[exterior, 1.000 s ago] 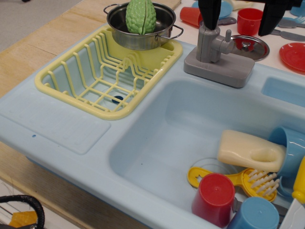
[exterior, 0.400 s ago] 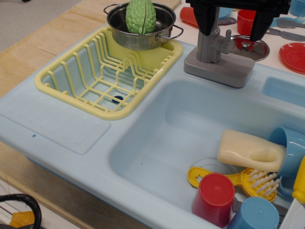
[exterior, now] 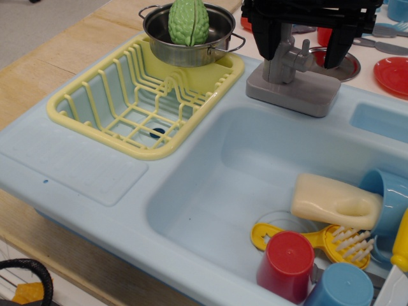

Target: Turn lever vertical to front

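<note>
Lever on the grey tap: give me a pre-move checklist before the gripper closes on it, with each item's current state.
1. Gripper open, fingers either side of the lever: ok.
2. Fingers touching the lever: cannot tell.
3. Lever already turned to front: not ok; it points right toward the pot lid.
4. Tap base flat on the sink ledge: ok.
5. Pot clear of the gripper: ok.

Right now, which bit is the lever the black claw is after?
Find the pale blue plastic sink; behind it stands a grey toy tap column. The lever is its stubby grey arm with an upright peg, between the open black gripper fingers, unlike the red-knobbed silver lid behind.
</note>
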Robot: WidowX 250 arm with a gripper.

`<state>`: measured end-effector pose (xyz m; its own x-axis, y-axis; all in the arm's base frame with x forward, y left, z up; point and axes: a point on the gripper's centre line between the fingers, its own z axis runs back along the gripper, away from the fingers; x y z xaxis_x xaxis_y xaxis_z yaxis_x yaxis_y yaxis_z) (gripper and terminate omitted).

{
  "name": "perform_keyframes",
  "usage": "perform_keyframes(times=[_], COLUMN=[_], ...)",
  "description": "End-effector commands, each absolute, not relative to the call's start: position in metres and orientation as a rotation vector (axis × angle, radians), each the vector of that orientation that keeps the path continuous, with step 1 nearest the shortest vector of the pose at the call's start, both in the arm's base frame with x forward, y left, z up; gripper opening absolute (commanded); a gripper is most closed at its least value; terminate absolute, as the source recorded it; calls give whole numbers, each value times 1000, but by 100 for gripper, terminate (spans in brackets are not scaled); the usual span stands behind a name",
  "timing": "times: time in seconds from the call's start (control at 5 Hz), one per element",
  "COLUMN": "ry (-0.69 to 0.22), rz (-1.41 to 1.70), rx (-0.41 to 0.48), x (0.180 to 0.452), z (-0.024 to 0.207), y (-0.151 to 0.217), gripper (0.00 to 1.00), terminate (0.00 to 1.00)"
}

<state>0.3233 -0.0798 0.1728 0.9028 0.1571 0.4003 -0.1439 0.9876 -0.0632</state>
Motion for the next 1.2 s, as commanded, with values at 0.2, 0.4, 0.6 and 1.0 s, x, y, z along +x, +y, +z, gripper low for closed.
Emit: perform_keyframes(times=[0.2, 0.4, 0.6, 1.0], ry=[-502, -514, -514, -505], rz=[145, 153, 170, 278], rx=[-40, -45, -43, -52], x=[334, 336, 333, 303], z=[183, 181, 182, 174], y=[-85, -89, -89, -83], gripper=[0, 0, 0, 0], terminate=[0, 0, 0, 0])
